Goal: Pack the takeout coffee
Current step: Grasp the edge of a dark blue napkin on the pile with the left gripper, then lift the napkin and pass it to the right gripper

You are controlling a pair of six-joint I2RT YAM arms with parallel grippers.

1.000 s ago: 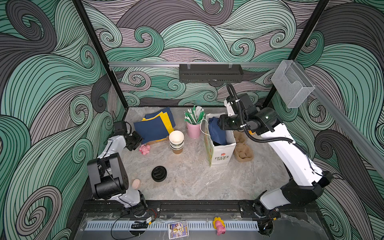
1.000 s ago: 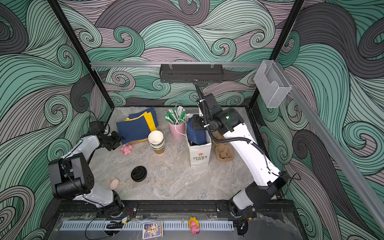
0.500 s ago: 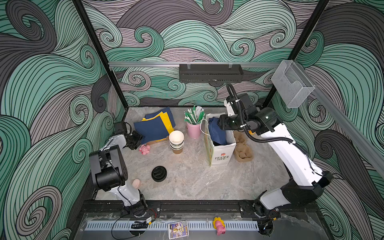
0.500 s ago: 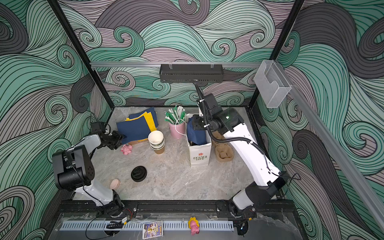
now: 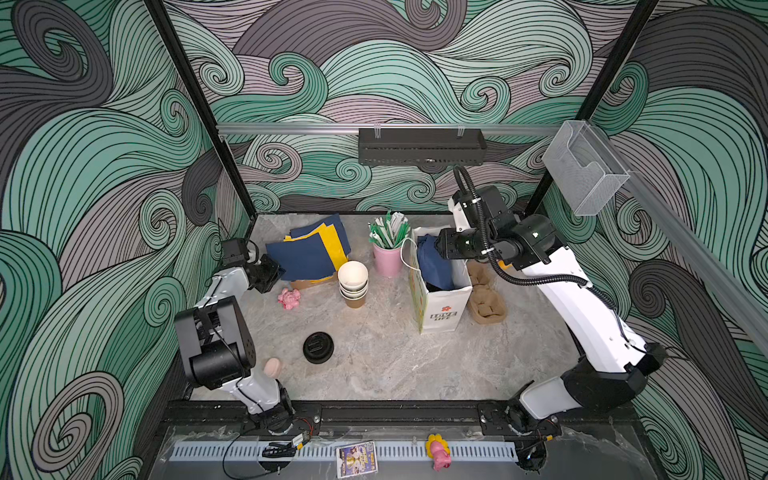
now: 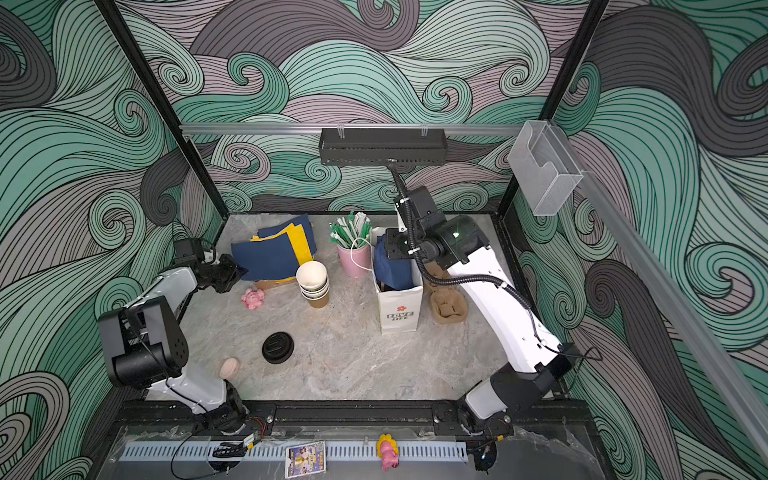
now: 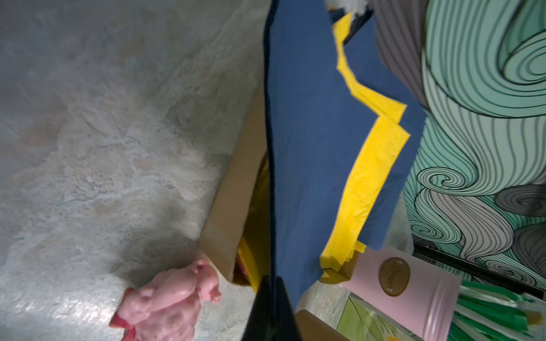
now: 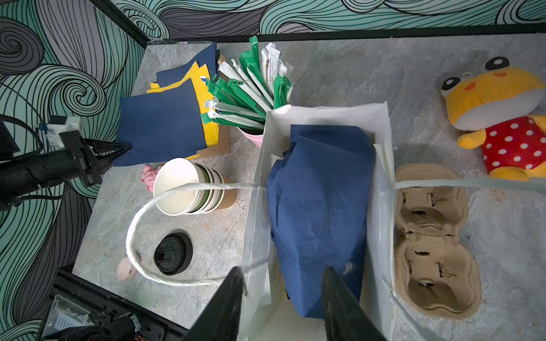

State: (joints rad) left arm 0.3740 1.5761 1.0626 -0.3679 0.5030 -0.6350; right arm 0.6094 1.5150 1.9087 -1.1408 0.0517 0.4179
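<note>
The takeout coffee's paper cups (image 5: 353, 284) (image 6: 313, 284) (image 8: 189, 187) stand nested in one stack at mid table, white inside with olive-green rims. A black sip lid (image 5: 318, 347) (image 8: 173, 254) lies apart on the table nearer the front. My left gripper (image 5: 272, 270) (image 6: 237, 272) (image 7: 273, 279) is shut on the edge of the top blue napkin (image 7: 307, 141) of a napkin pile. My right gripper (image 8: 283, 268) (image 5: 436, 249) hangs open over the white paper bag (image 5: 442, 305) (image 8: 381, 189). It holds nothing, and another blue napkin (image 8: 319, 200) lies in the bag below it.
A pink cup of green-white straws (image 5: 388, 259) stands behind the cups. A brown pulp cup carrier (image 5: 486, 301) (image 8: 434, 242) lies right of the bag, a plush frog (image 8: 496, 118) beyond it. A pink toy (image 5: 289, 298) and a small beige object (image 5: 271, 368) lie at left.
My left gripper has closed on the blue napkin's edge, and the left arm's elbow has shifted toward the table. The right arm has not moved.
</note>
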